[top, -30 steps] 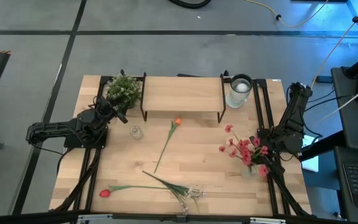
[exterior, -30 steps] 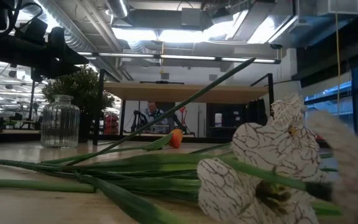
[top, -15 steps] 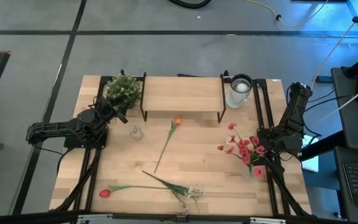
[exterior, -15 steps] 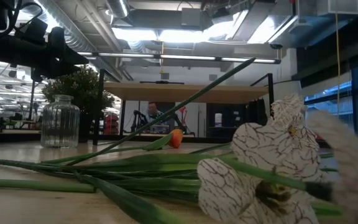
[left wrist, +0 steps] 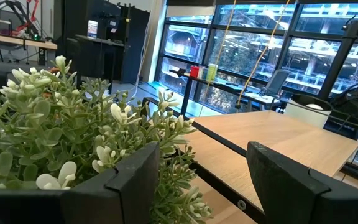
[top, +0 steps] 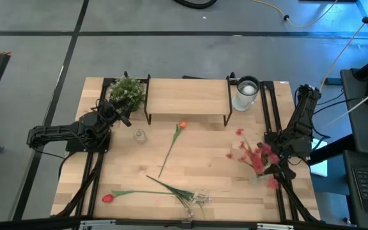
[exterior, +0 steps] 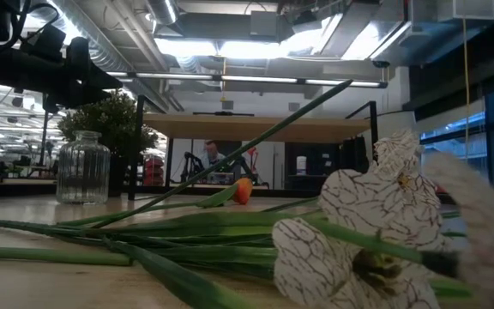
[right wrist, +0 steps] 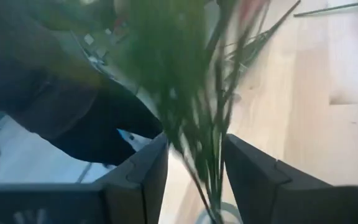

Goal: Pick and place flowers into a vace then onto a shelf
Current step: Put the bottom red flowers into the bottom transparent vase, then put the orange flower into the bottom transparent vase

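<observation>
Letting go of the red spray (top: 255, 154), the right pincer (top: 275, 167) has tilted it; left pincer (left wrist: 197, 180) open.

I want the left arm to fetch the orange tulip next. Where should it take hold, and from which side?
Probably mid-stem, from straight above. The orange tulip lies flat on the table, its thin stem running diagonally from the bloom near the shelf toward the front. Fingers set across the stem would avoid the soft bloom, and nothing touches that stretch.

Red spray (top: 255, 155) near right edge, tulips (top: 183, 125) and sprig (top: 199, 197) flat mid-table
</observation>
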### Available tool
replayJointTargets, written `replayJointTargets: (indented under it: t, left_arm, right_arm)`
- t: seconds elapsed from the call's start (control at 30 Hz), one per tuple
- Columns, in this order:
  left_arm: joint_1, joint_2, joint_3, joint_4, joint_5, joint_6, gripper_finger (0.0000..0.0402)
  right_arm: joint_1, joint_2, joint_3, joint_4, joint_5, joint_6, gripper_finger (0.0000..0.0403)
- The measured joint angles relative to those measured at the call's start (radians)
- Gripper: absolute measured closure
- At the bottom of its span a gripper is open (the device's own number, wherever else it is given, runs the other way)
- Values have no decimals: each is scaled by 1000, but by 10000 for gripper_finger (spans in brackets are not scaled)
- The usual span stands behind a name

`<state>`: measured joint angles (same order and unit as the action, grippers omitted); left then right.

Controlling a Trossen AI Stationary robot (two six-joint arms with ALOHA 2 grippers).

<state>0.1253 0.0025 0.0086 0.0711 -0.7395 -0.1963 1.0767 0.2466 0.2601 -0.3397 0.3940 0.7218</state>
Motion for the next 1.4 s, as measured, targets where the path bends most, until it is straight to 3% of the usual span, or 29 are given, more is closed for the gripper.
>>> replayJointTargets:
  t: [0.2, 0.47, 0.67, 0.83, 1.0, 1.17, 1.4]
  left_arm:
    - [0, 0, 0, 0, 0, 0, 166]
    - [0, 0, 0, 0, 0, 0, 166]
    - [0, 0, 0, 0, 0, 0, 166]
    - [0, 0, 0, 0, 0, 0, 166]
    - [0, 0, 0, 0, 0, 0, 166]
    - [0, 0, 0, 0, 0, 0, 166]
    - [0, 0, 0, 0, 0, 0, 166]
  right_arm:
    - [0, 0, 69, -109, -1, 21, 244]
    - [0, 0, 195, -380, -77, 234, 244]
    - [0, 0, 250, -408, -82, 352, 244]
    - [0, 0, 334, -409, 26, 371, 244]
    - [0, 2, 458, -400, 199, 278, 244]
    - [0, 2, 537, -250, 393, 43, 244]
    - [0, 72, 581, 39, 464, -288, 244]
